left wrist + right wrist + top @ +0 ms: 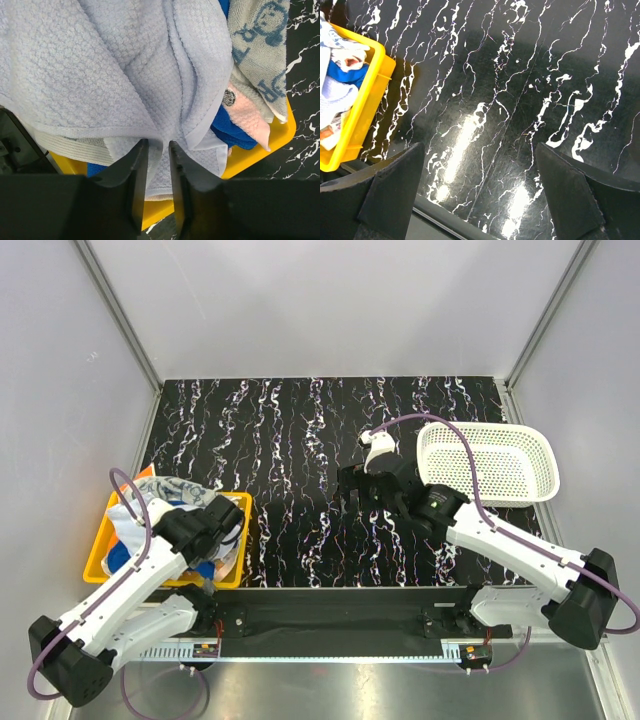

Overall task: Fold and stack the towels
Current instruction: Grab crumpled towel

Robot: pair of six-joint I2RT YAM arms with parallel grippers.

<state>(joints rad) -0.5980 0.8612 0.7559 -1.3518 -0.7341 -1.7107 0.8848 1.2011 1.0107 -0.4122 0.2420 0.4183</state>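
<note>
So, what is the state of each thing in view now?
Left claw, closed on the pale waffle-weave cloth towel.
Right claw, open, holding nothing.
Yellow plastic bin, full of crumpled towels.
White perforated plastic basket, empty.

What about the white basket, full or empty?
Empty. The white basket shows only its bare perforated floor; the towels sit crumpled in the yellow bin.

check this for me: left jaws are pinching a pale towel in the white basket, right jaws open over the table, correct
No: the pale towel sits in the yellow bin, not the white basket, per the left wrist view. The rest holds.
</note>
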